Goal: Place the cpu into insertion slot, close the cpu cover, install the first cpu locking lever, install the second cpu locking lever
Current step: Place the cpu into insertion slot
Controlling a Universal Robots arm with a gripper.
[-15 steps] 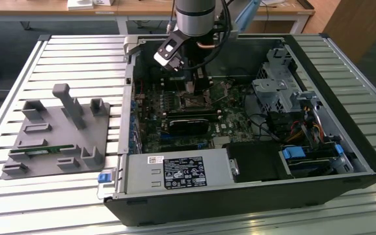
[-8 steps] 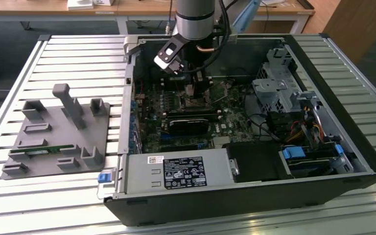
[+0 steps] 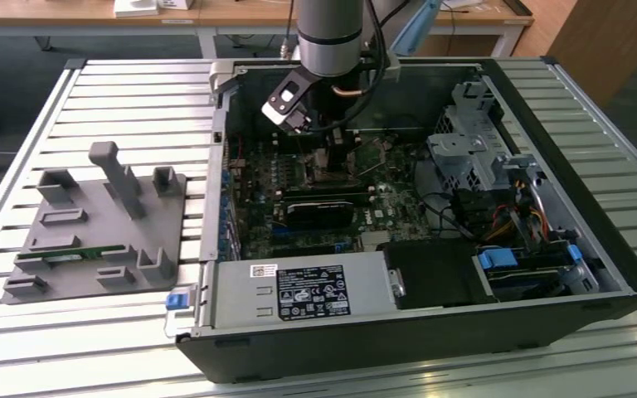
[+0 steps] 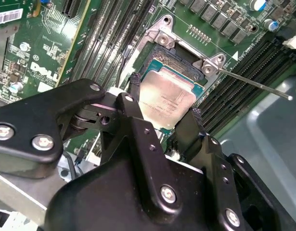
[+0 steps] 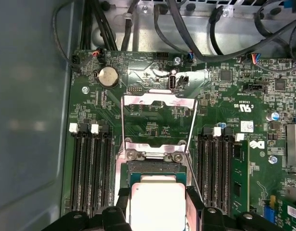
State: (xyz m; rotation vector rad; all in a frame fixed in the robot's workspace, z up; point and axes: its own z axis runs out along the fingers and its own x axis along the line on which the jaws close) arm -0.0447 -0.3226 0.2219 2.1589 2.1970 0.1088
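Gripper state: the gripper (image 4: 164,100) was closed on the cpu (image 4: 168,96), its fingers (image 4: 134,86) pressed against two opposite edges of the chip.
Cpu position: held flat with its metal face up, low over the insertion slot (image 4: 181,58). Whether it was fully seated could not be told.
Key relation: the slot lay directly under the chip, and a strip of its dark rim showed on the side away from the gripper body. The cpu is oblong, its long axis running away from the gripper body. Its edges ran parallel to the slot's rim.
Cpu cover: in the first wrist view the cpu cover (image 5: 157,100) was swung open beyond the slot, with bare motherboard (image 5: 225,96) visible through its window.
Locking lever: in the second wrist view one locking lever (image 4: 253,83) stuck out sideways as a thin rod, unlatched.
Flanks: memory slots (image 5: 87,168) ran along either side of the socket.
Exterior view: the arm (image 3: 330,33) reached down into the open computer case (image 3: 407,352). A grey fixture tray (image 3: 86,240) sat well apart from the case on the exterior view's left.
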